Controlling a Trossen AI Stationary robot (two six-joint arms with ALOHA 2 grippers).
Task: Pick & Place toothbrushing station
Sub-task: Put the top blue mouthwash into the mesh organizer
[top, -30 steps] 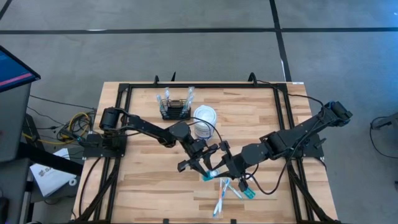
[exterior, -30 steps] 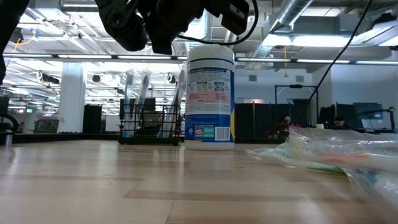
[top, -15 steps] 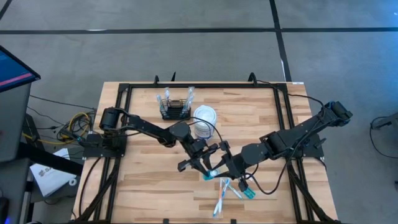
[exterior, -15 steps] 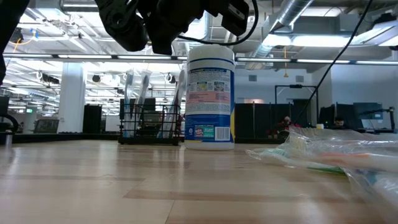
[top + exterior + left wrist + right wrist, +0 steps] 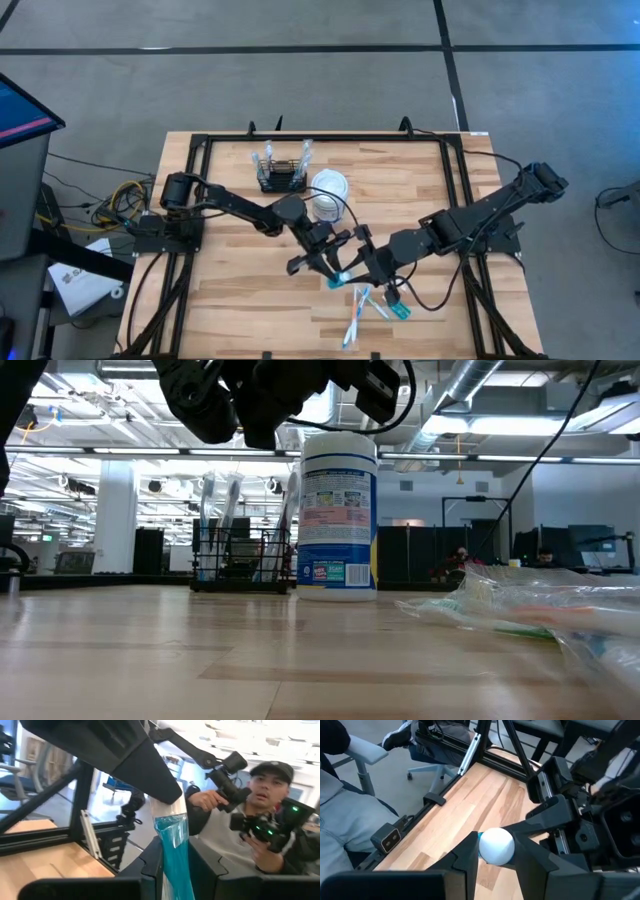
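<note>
Handover is the step in hand, judging by how the two arms meet over the middle of the tabletop (image 5: 230, 300). The left gripper (image 5: 322, 262) is clamped on a teal white-capped tube in a clear wrapper. The left wrist view shows its fingers pressed against both sides of the wrapped teal body. The right gripper (image 5: 352, 268) comes in from 3 o'clock, and its fingers sit against either side of the same item's rounded white end, so both appear to grip it at once.

The toothbrushing station (image 5: 281, 178), a small black wire rack, stands well apart at about 11 o'clock from the grippers, near the far edge of the tabletop. A white lidded tub (image 5: 328, 192) stands just beside it, at roughly 12 o'clock from the grippers.

The next move likely calls for one gripper to let go so the other can carry the tube alone. It would then need to be turned upright and lowered into a free slot of the rack, clear of the tub.

Counted: two arms, one rack, one tub, one tube held. A loose pile of wrapped brushes (image 5: 368, 308) lies at 5 o'clock, too overlapped to count. The rack already holds a few upright pale items, their number unclear. More than one person (image 5: 260, 820) shows beyond the tabletop.
</note>
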